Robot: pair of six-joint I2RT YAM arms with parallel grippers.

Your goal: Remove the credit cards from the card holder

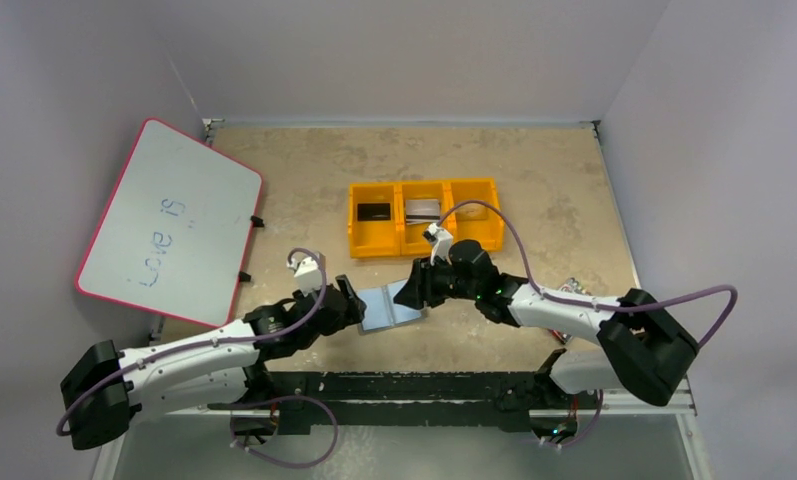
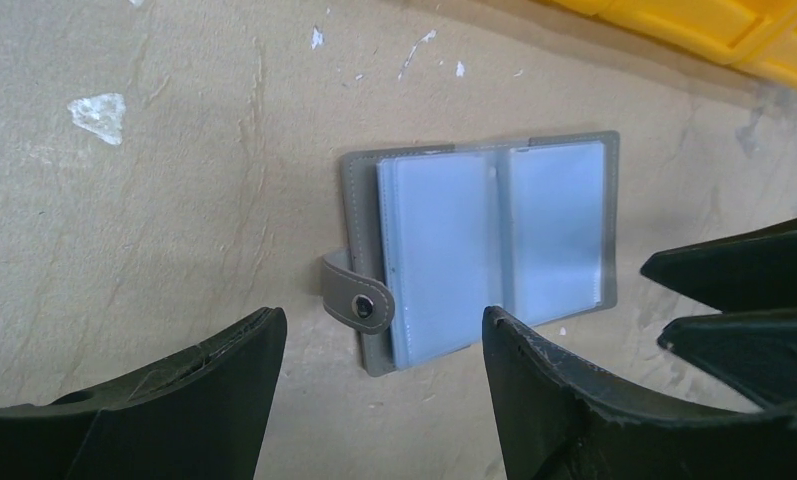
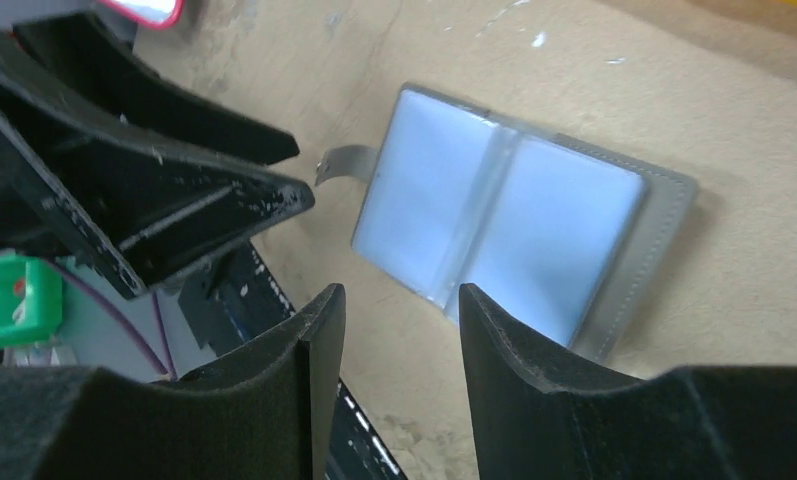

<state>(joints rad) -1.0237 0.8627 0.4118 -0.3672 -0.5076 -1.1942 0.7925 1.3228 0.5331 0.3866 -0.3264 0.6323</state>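
Both arms stretch forward and inward, wrists held low and near each other. The left end effector (image 1: 351, 304) has its jaws spread wide, empty; the right end effector (image 1: 412, 291) faces it, jaws parted, empty.

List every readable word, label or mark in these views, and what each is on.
"Love is": handwritten in blue on the whiteboard; the faint marks after it are too blurred to read.
Black card and silver card in the yellow bin tray: any print is too small to read.
Card holder: no text shows on it in either wrist view.
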